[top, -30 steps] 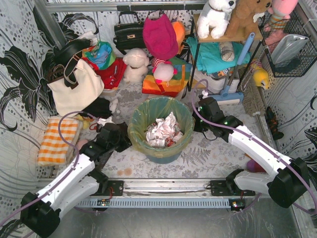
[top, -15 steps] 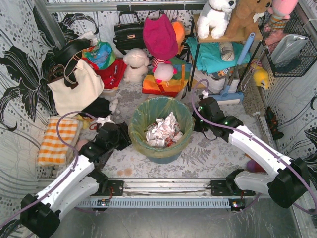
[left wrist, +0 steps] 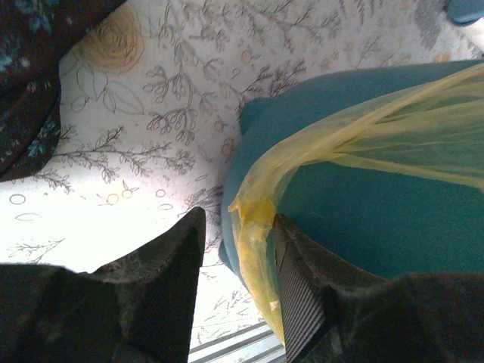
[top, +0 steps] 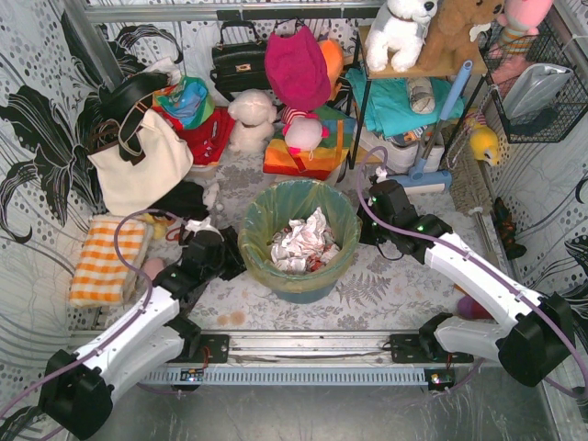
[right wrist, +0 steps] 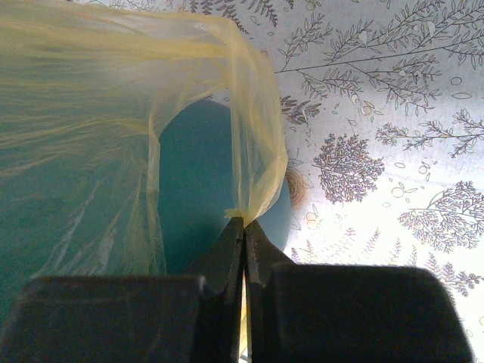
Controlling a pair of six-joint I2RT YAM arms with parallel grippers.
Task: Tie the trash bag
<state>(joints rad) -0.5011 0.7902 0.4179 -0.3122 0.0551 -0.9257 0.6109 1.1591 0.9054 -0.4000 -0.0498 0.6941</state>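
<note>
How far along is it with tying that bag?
Barely begun. Done: the right gripper pinches the trash bag at its rim. In hand: the left gripper, jaws apart, straddles the opposite edge. Left: the bag lines the teal bin, mouth open over crumpled paper; no gathering or knot yet.

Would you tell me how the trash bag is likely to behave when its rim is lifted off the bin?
Probably floppy: the trash bag drapes and wrinkles where the right pincer pinches its edge. Likely light, since only crumpled paper shows inside. The thin film may slip or tear if tugged hard against the bin.
</note>
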